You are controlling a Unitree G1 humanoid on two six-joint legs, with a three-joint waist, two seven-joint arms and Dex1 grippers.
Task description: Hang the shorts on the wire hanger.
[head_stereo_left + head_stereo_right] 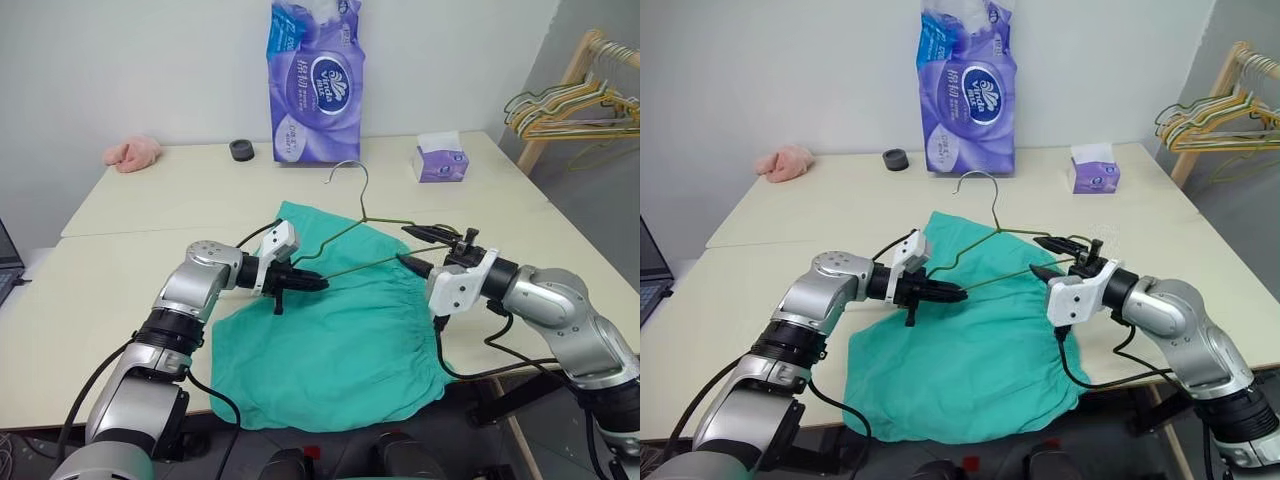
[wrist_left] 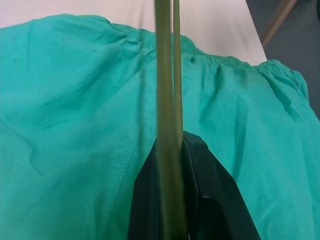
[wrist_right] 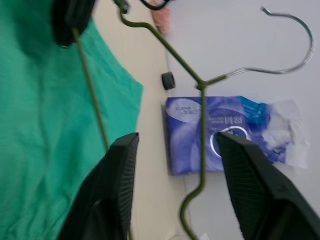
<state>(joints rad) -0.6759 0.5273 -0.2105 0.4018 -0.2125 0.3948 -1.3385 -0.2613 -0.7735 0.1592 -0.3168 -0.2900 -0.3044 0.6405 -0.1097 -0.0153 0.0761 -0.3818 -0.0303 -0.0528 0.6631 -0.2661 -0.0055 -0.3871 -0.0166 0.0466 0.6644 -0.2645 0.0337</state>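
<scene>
Your left claw (image 1: 318, 284) is clamped on the hanger (image 1: 375, 225) bar; right claw (image 1: 422, 249) apart, straddling its right end. Shorts (image 1: 340, 340) lie flat on the desk (image 1: 180, 185) directly below, waistband right.

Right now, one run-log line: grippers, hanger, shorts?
left gripper: shut on wire hanger | right gripper: open, at hanger's other end | shorts: flat on table, not yet hung

The left gripper (image 1: 318, 283) holds the wire hanger (image 1: 362, 232) above the shorts (image 1: 340, 340).
</scene>
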